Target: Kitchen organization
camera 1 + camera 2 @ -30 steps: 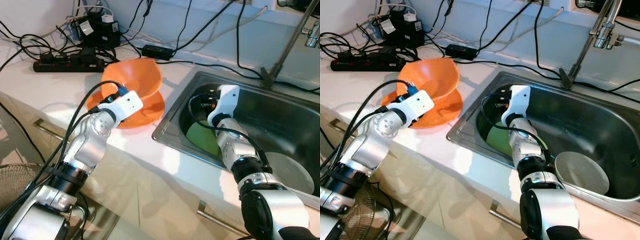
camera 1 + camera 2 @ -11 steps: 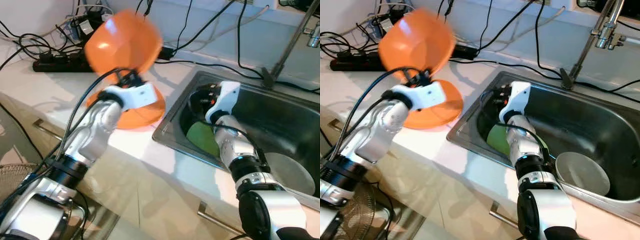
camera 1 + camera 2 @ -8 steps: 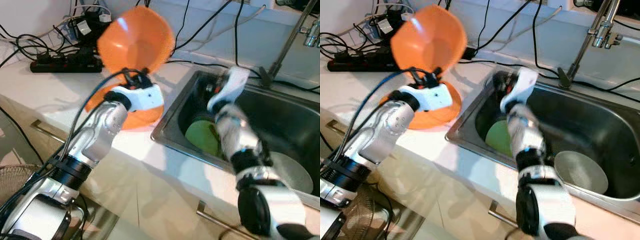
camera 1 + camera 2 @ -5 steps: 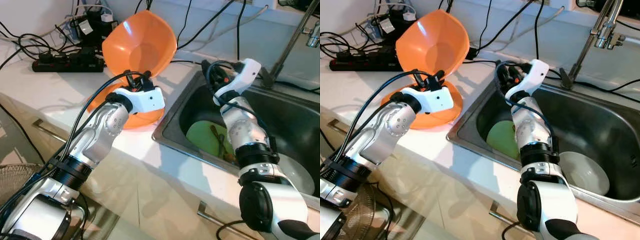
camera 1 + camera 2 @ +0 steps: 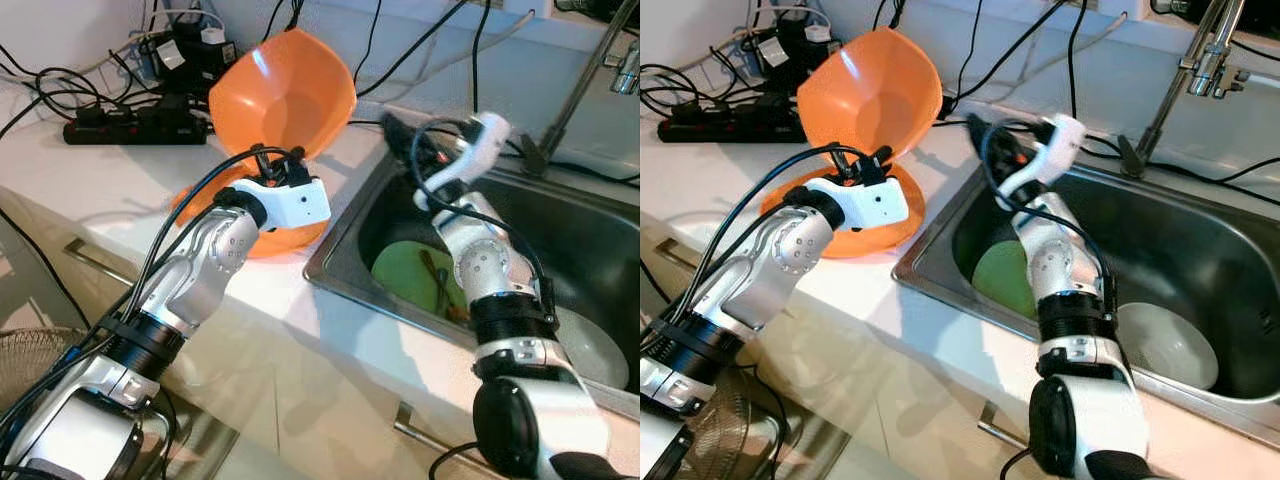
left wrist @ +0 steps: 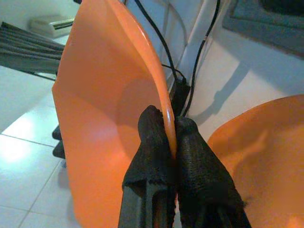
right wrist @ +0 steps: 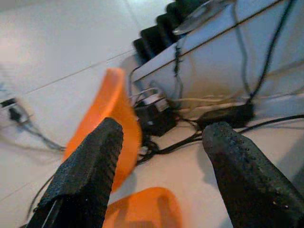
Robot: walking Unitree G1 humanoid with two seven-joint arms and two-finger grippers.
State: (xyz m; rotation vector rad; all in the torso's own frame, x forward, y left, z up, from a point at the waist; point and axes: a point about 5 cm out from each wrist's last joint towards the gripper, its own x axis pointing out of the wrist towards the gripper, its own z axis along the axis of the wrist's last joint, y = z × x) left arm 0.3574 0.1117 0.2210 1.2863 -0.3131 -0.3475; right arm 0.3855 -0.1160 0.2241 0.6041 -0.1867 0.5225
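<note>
An orange bowl (image 5: 285, 95) hangs tilted on its side above the counter, its hollow facing me. My left gripper (image 5: 279, 157) is shut on its lower rim; the left wrist view has both fingers (image 6: 154, 142) pinching that rim (image 6: 164, 102). Below it, a second orange dish (image 5: 300, 232) rests on the white counter. My right gripper (image 5: 398, 128) is raised over the sink's left edge, open, pointing at the held bowl. In the right wrist view the bowl (image 7: 111, 123) is ahead, off to the left, behind the left finger.
The steel sink (image 5: 590, 215) holds a green plate (image 5: 410, 275) with a utensil (image 5: 441, 286) on it and a pale plate (image 5: 592, 345). A tap (image 5: 575, 90) stands behind. A power strip (image 5: 130, 128) and several black cables lie along the counter's back.
My left gripper has lifted the orange bowl off the lower dish and tipped it onto its side. My right gripper rose out of the sink and swung left toward the bowl.
</note>
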